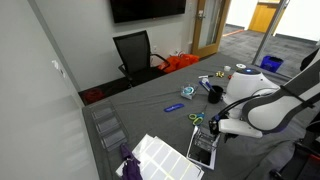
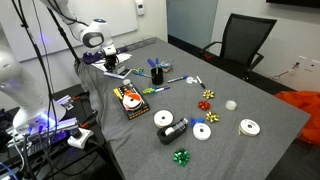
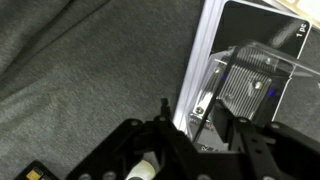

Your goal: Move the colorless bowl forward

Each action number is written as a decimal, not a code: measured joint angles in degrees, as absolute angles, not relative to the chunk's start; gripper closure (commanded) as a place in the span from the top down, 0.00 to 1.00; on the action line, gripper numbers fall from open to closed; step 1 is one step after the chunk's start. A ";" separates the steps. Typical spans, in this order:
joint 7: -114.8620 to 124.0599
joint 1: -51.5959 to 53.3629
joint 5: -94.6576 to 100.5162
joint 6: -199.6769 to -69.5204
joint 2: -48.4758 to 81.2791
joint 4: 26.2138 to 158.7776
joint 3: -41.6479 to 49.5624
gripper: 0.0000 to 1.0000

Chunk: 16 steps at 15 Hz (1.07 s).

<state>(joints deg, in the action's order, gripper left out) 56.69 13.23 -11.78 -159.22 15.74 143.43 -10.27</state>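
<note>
Tool: the tool is open, jaws apart with nothing in them, hanging over a clear box.
Bowl: the colorless bowl is way down the counter, well apart from the tool.
In between: scissors, gift bows, white rolls.
Count: three rolls, five bows I can make out, one bowl.
</note>
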 measured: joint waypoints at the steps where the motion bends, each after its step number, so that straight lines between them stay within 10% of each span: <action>1: 56.66 13.23 -11.95 -159.38 15.77 143.38 -10.27 0.11; 16: 38.15 9.84 -35.01 -160.75 14.79 140.39 -16.03 0.01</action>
<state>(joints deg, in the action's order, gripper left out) 38.15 9.84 -35.01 -160.75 14.79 140.39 -16.03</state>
